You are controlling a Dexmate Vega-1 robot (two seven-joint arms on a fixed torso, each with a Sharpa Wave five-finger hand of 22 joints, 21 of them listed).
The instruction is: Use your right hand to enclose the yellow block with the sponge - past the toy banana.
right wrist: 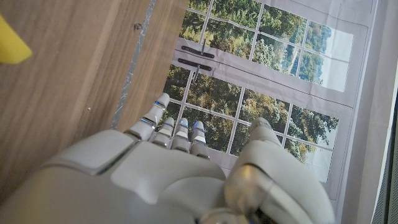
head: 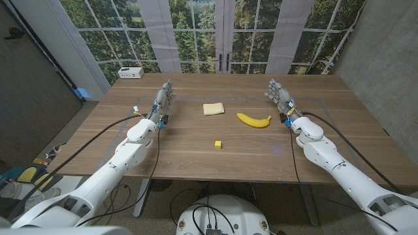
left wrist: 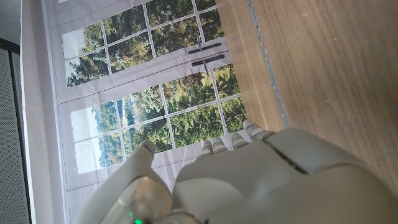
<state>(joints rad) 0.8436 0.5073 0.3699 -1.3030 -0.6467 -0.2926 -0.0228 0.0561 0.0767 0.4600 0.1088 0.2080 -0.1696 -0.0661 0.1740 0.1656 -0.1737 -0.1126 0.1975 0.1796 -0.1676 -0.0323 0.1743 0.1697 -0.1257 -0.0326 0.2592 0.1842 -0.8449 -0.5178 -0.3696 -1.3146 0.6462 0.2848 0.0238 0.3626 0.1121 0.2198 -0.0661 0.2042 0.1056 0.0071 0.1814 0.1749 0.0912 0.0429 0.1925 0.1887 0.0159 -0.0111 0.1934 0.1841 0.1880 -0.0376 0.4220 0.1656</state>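
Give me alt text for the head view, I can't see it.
A wooden table holds a yellow sponge, a toy banana and a small yellow block. The left hand and right hand wait at either side, holding nothing.

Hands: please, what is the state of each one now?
Left hand: open, holding nothing.
Right hand: open, holding nothing.
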